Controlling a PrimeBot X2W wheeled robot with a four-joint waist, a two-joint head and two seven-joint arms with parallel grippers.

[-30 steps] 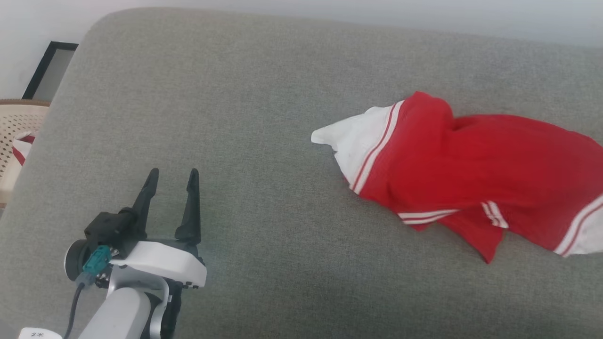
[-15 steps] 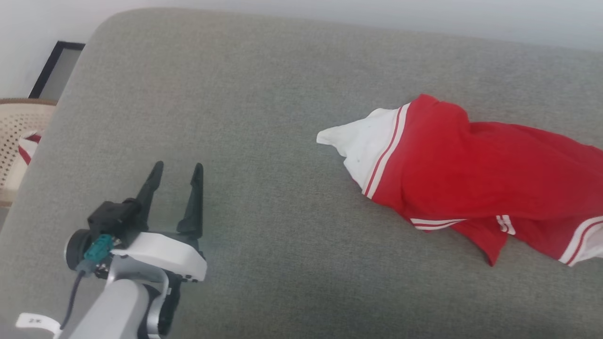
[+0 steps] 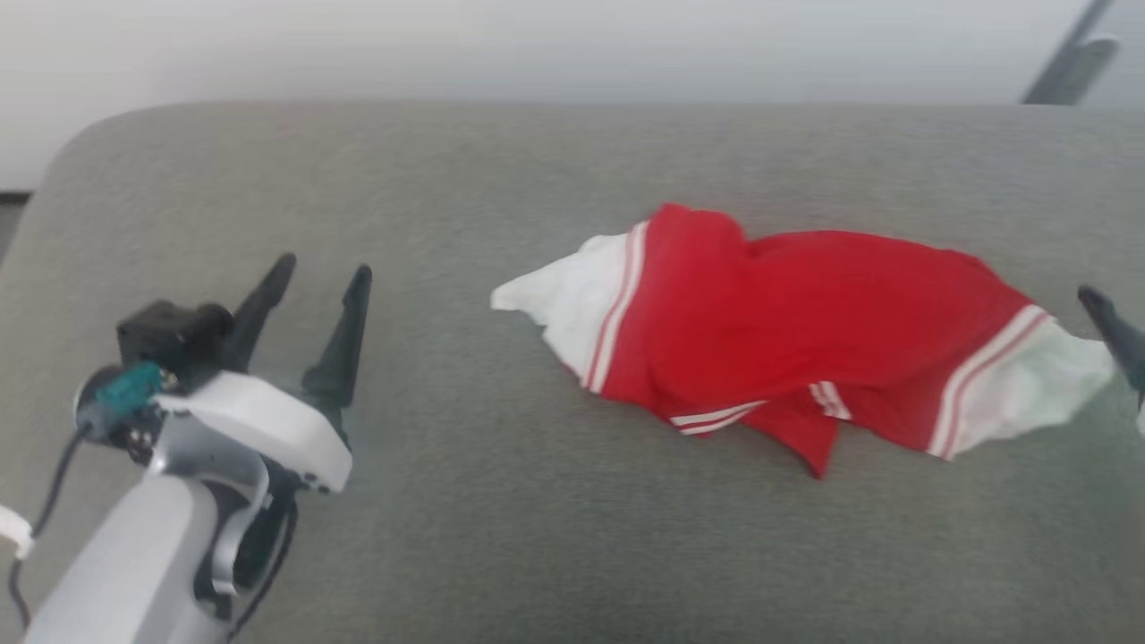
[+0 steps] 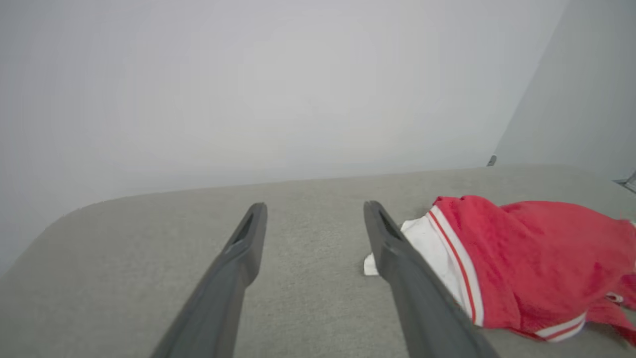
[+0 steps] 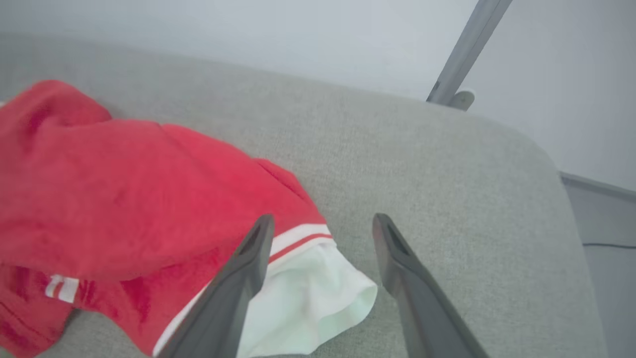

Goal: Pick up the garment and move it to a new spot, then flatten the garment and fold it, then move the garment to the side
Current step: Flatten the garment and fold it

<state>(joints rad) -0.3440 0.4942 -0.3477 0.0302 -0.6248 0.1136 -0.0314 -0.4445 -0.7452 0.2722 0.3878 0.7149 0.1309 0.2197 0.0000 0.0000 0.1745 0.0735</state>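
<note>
Grey cushion [image 3: 537, 537], garment [image 3: 787, 331]; R fingers [image 3: 1114, 329] cropped.

The left gripper [image 3: 324, 266] sits at the lower left of the head view on a pale forearm [image 3: 125, 572]. Its two dark fingers [image 3: 338, 353] are spread apart, holding nothing, and point up and slightly right. The right gripper [image 5: 323, 219] is likewise parted and empty.
</note>
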